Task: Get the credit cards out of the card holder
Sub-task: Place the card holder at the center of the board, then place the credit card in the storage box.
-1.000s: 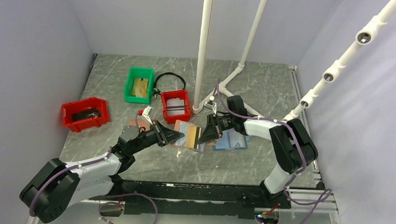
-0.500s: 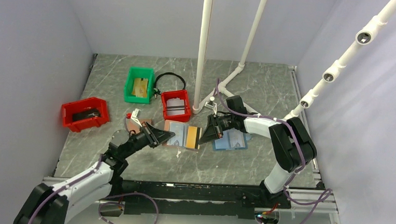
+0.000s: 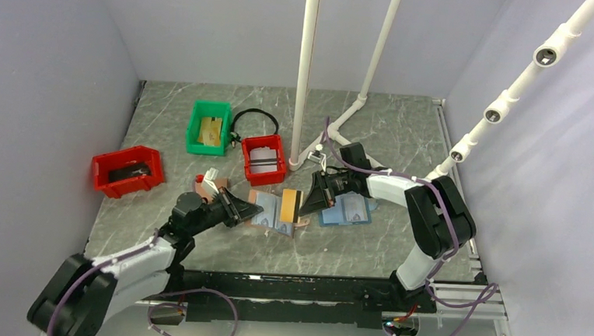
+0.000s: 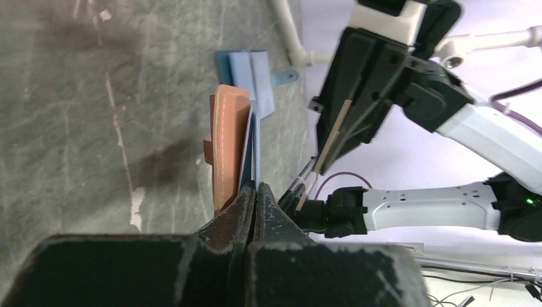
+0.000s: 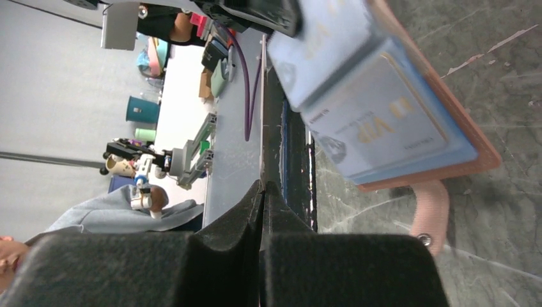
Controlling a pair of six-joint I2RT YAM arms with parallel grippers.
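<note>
The card holder [image 3: 269,211] is held open, brown outside and light blue inside, with its snap tab [image 5: 429,215] hanging from it. My left gripper [image 3: 242,209] is shut on the holder's left edge [image 4: 231,144], seen edge-on in the left wrist view between the left gripper's [image 4: 255,189] closed fingers. A pale credit card [image 5: 378,125] marked VIP sits in the holder's [image 5: 447,121] pocket. My right gripper [image 3: 309,202] is shut on another credit card [image 3: 291,205], yellow with a dark stripe, held above the holder's right half. That card [image 5: 262,115] runs edge-on out of the right gripper [image 5: 263,185].
An all-blue bifold holder [image 3: 349,211] lies under the right arm. Two red bins [image 3: 128,171] [image 3: 264,158], a green bin [image 3: 207,127] and a black cable loop [image 3: 255,121] stand behind. White pipes [image 3: 307,67] rise at the back centre. A small pinkish-brown item lies beside the left gripper.
My left gripper has drawn the holder slightly left and toward the near edge, and the snap tab now shows. The right gripper and its card have barely moved.
</note>
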